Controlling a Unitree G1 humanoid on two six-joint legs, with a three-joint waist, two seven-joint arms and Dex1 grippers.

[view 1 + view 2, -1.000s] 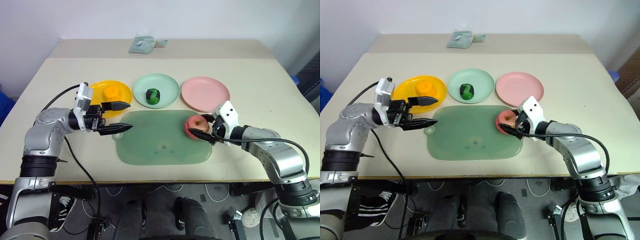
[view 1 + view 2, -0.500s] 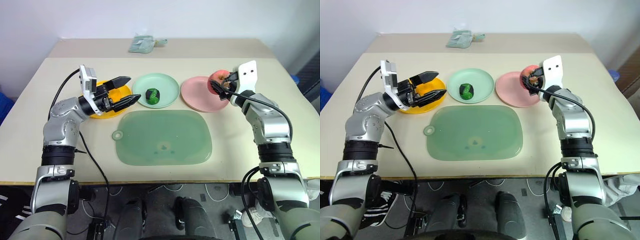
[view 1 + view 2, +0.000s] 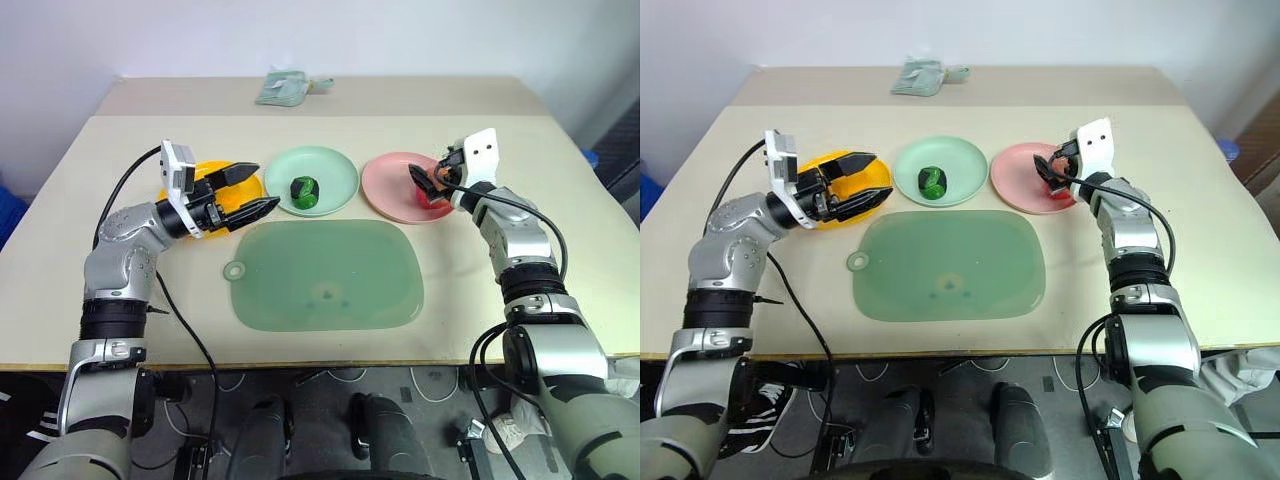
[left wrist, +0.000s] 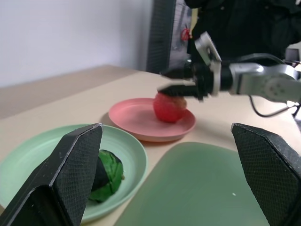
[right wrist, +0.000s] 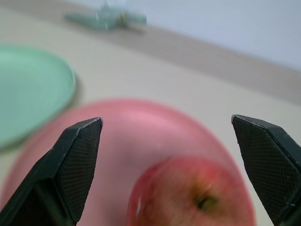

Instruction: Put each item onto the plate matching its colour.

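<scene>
Right wrist view: the pinkish-red toy apple [image 5: 195, 200] is seen resting on the round pink plastic plate [image 5: 117, 136], between the fully spread, empty right gripper [image 3: 428, 178]. The left gripper [image 3: 248, 193] is likewise wide and empty. The apple could be knocked off if clipped during withdrawal.

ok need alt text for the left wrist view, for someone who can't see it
A red apple sits on a pink plate, with the robot's right hand open just above it. Nearer, a dark green striped ball rests on a mint green plate beside a flat green mat, framed by the left hand's two black fingers, spread wide.
</scene>
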